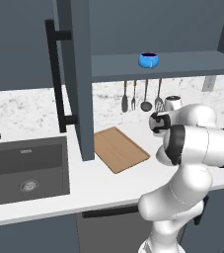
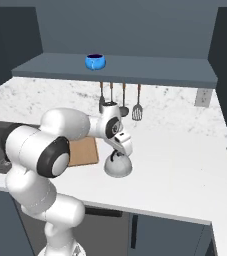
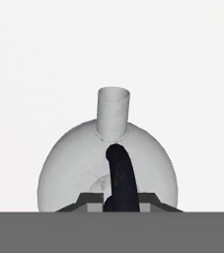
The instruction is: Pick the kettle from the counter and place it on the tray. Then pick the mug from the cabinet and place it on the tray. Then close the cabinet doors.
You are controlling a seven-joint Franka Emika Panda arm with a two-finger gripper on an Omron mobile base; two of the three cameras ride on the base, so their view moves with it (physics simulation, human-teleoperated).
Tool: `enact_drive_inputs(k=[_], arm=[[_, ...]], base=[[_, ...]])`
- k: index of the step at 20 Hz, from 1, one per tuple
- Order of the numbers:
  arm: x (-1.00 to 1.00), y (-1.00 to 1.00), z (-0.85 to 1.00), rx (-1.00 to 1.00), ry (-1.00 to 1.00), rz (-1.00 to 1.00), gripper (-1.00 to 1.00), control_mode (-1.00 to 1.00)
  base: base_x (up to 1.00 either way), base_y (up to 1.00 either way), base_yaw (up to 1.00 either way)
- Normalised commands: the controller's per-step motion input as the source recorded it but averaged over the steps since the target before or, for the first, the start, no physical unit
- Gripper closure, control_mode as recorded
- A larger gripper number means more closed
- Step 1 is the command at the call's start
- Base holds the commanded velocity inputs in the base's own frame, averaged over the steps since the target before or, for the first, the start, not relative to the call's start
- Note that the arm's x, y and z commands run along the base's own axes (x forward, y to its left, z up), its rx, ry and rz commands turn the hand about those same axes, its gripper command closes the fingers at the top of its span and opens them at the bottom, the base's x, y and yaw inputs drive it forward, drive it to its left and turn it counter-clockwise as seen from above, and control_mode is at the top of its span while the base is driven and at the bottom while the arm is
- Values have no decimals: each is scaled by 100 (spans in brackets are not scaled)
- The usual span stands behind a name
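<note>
Hand view looks straight down on one kettle (image 3: 84, 163): squat, dome-shaped, smooth silver-grey, with a short round spout (image 3: 113, 111) pointing to the top of that view and a thin black arched handle (image 3: 120, 180) running along the same axis toward the camera. Sits upright on the smooth white counter (image 2: 185, 160), just right of the tray (image 2: 83, 151) in the right base view, apparently not on it. Gripper (image 2: 119, 156) directly over the kettle, at the handle; fingers hidden, so cannot tell how far apart the jaws stand or whether the handle is gripped. One tray, a flat rectangular light-brown wooden board (image 1: 119, 148), lying angled on the counter, long axis running from near right to far left. One mug (image 1: 148, 60), small, round, glossy bright blue with a dark inside, upright on the cabinet (image 1: 182, 64) shelf, far above the tray. One cabinet door (image 1: 76, 74) seen swung open, flat slate-blue with a long black vertical bar. Four utensils (image 1: 145, 96) hanging on the speckled backsplash. One dark sink (image 1: 27, 168) at left.
</note>
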Motion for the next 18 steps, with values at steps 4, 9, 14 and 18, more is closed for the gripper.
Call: enact_drive_inputs(k=[4,9,14,18], arm=[[-34,15,8,2,-7,0,100,-100],[-51,17,29,4,-18,1,100,-100],[-45,32,42,1,-27,5,100,-100],[-28,43,51,0,-28,8,100,-100]], base=[[0,0,0],[0,0,0],[0,0,0],[0,0,0]])
